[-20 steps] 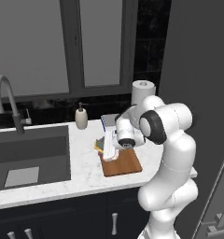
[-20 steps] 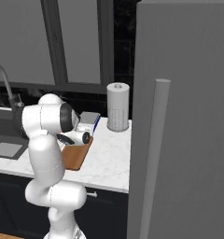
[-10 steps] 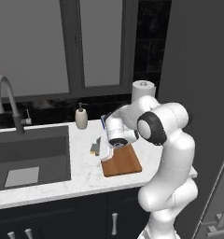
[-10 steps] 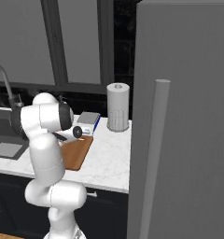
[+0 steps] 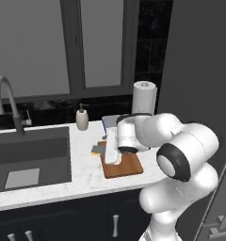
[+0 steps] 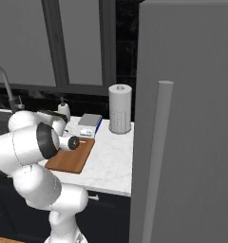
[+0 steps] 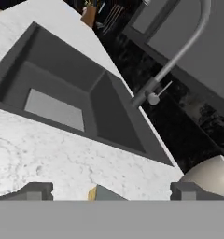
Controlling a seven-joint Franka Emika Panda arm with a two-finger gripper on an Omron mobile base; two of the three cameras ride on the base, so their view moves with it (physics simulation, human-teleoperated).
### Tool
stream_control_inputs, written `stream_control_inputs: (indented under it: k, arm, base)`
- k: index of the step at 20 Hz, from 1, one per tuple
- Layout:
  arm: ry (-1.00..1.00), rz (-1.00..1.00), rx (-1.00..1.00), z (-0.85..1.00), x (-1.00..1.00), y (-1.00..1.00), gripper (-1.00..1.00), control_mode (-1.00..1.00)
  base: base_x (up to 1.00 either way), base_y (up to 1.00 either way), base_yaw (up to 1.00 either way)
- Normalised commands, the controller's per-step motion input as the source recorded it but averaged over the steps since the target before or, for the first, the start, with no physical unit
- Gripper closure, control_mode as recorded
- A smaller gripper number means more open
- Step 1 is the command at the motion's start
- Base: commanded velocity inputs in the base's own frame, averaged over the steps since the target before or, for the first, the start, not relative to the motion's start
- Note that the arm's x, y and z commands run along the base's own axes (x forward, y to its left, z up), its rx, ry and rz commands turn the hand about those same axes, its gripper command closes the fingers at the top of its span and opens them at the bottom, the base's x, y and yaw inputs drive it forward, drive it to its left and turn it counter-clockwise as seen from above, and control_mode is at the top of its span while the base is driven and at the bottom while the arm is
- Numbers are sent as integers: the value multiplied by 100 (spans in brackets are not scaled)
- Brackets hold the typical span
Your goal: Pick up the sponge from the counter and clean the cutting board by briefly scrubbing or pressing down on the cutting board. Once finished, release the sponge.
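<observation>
My gripper (image 7: 111,190), jaws wide and empty, hangs above the sponge (image 5: 97,149), which lies on the counter (image 5: 82,179) beside the cutting board (image 5: 126,167); pickup, scrubbing and release remain.

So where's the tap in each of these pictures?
Left base view: the tap arches at the far left, above the sink.
Right base view: at the upper left edge, partly cut off.
Hand view: it slants from the top right to mid-picture.
Shared landmark: the soap bottle, probably the pale dome at the hand view's lower right.
</observation>
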Motion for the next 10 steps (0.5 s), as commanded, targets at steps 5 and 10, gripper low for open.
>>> stream_control_inputs:
  k: [5, 10]
  arm:
    - [-26, -1, 0, 100, -81, 0, -100, -100]
    - [-31, 0, 0, 100, -50, 0, -100, -100]
  base:
    - [0, 0, 0]
    - [0, 0, 0]
